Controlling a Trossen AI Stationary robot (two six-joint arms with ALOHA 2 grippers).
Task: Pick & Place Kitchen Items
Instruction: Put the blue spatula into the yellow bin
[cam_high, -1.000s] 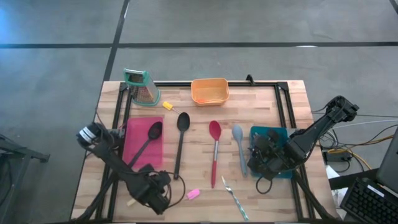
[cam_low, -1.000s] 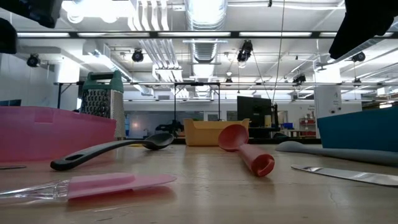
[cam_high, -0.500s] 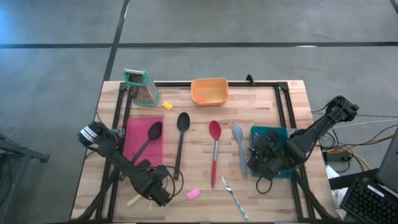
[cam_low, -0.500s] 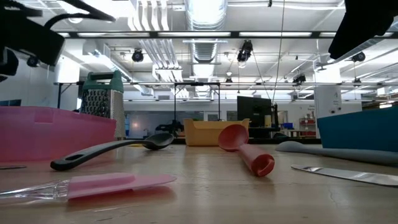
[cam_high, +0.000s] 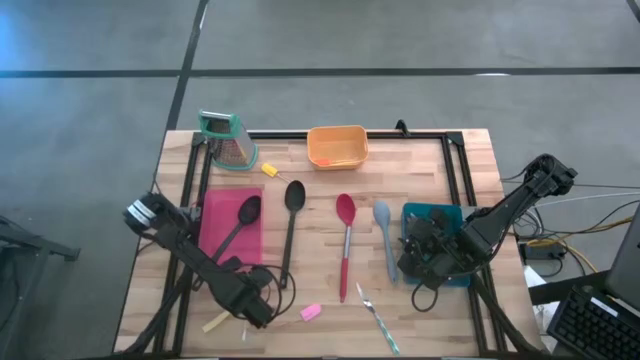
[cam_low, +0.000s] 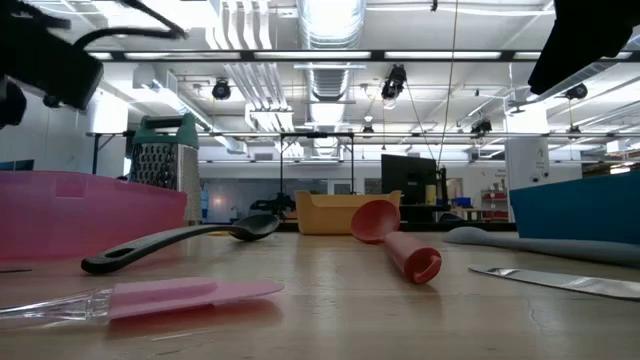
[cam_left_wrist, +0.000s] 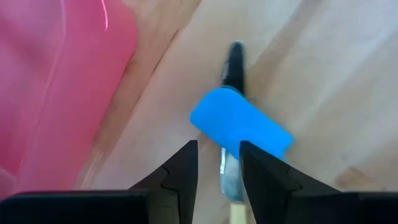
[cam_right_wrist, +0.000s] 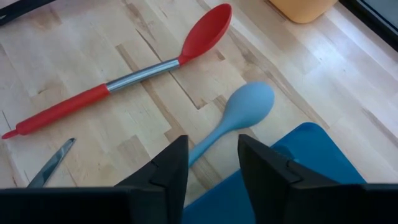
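High view: left claw (cam_high: 252, 303) is set low at the table's near edge. It is part open and holds nothing. In the left wrist view a blue tool (cam_left_wrist: 240, 129) is seen right ahead of it, with its long axis in line with the claw and its dark end pointing away. A pink tray (cam_high: 231, 232) lies just beyond the claw. One black spoon (cam_high: 237, 226) is laid diagonally in the tray, bowl away from the claw. A second black spoon (cam_high: 291, 228) lies beside the tray, handle end nearest the claw. A pink tool (cam_high: 311, 312) is just beside the claw, on the right-arm side.

Right claw (cam_right_wrist: 212, 146) is released and nothing is held. It is parked over a blue bin (cam_high: 447, 214). The pale spoon (cam_right_wrist: 238, 118) is just ahead of it and the red spoon (cam_right_wrist: 130, 78) is next beyond. Both are laid roughly parallel, bowls toward the orange tub (cam_high: 337, 147). Metal cutlery (cam_high: 377, 318) lies near the claw, at the near edge.
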